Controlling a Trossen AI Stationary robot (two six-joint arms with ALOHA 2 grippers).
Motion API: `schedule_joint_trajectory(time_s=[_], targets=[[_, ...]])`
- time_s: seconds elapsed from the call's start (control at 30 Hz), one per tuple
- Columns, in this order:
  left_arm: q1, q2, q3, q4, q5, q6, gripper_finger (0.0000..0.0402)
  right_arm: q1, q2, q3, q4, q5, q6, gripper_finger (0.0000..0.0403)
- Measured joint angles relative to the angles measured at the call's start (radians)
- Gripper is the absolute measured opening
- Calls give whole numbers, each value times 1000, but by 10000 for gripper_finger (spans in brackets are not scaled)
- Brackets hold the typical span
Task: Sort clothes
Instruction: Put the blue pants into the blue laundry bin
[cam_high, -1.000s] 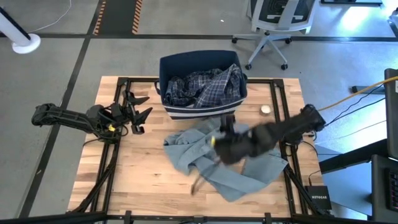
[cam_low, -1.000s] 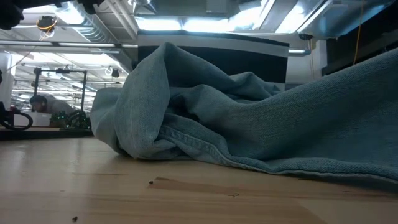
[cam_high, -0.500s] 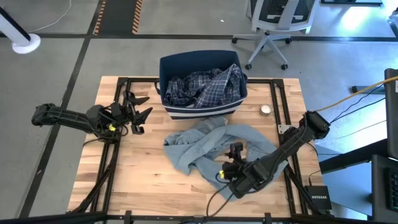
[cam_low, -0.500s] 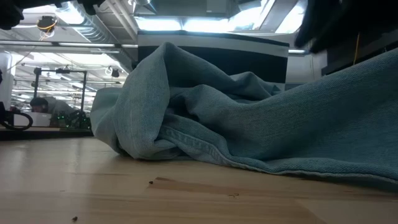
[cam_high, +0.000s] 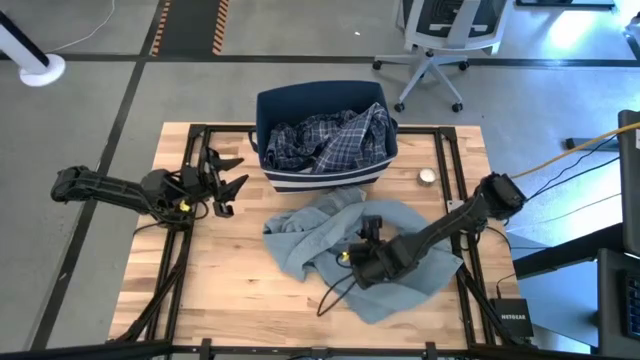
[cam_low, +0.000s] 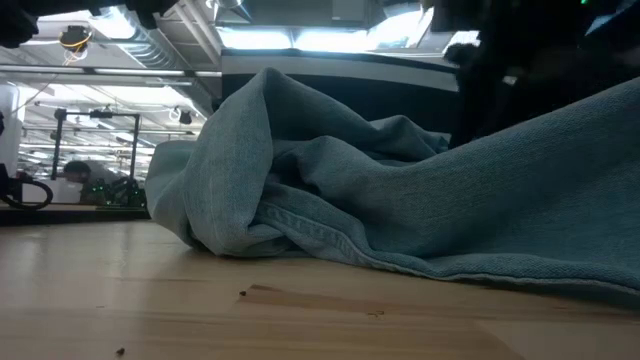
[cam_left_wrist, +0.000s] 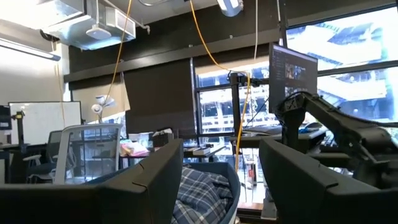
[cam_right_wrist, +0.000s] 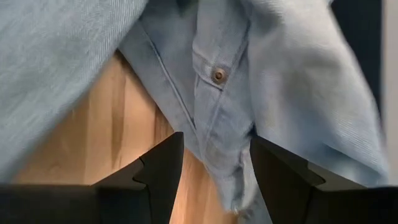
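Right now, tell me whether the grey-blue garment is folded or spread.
Neither: the grey-blue garment lies crumpled on the table, bunched in loose folds in front of the bin. The right gripper hangs open above it.

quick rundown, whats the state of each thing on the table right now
light grey-blue denim shirt: crumpled in a heap on the wooden table, not yet in the bin
blue-and-white plaid shirt: bunched inside the bin
navy fabric bin with white stripes: upright, holding the plaid shirt
right gripper: over the denim shirt, jaws open, holding nothing
left gripper: at the table's left side, jaws open, empty
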Motion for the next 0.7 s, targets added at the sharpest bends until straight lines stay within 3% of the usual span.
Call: schedule_joint_trajectory(time_s=[0.2,0.53,0.7], targets=[[0,0,0,-1,0,0,208,-54,0,-91,146,-19,-33,205],[0,0,0,-2,0,0,208,-67,-1,-205,322,78,-31,203],[0,4,0,-5,13,-2,208,-67,-1,-269,506,55,-83,153]])
